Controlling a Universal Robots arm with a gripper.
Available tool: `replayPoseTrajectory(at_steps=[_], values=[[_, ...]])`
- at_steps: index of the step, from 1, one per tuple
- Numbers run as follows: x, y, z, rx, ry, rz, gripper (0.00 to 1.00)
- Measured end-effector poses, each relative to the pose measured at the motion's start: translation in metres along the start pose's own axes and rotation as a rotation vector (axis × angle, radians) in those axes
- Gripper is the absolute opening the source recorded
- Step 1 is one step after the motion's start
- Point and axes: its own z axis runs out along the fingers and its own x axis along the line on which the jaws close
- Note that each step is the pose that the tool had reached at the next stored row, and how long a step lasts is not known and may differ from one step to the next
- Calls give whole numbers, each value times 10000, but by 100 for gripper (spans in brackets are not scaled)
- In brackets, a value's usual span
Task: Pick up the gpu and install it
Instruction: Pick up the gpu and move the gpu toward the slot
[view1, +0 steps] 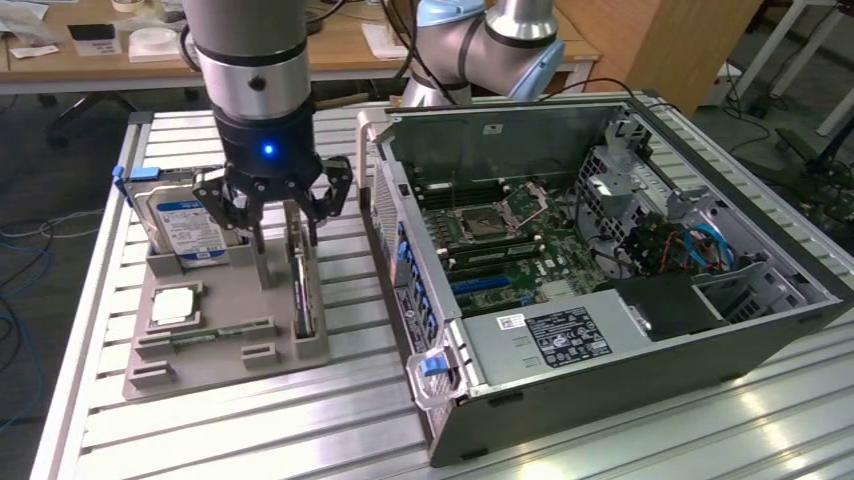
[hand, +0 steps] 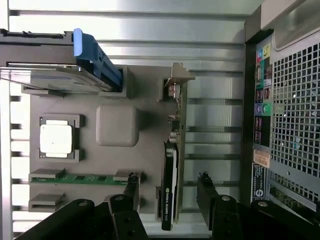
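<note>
My claw (view1: 280, 226) hangs wide open and empty, fingers (hand: 132, 190) either side of the gpu (hand: 169, 175) standing on edge in the grey holder (hand: 145, 92), seemingly not touching.

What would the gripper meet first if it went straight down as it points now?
Probably the gpu, standing on edge in the gray holder. The open gripper hangs centred over its upper edge, so the fingers would likely pass either side of the card; depth is unclear.
</note>
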Motion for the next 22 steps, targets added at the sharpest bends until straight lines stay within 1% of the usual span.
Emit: replayPoseTrajectory(at_steps=[4, 22], values=[[-29, -8, 73, 0, -1, -1, 59], [-31, -22, 401, -2, -2, -1, 59]])
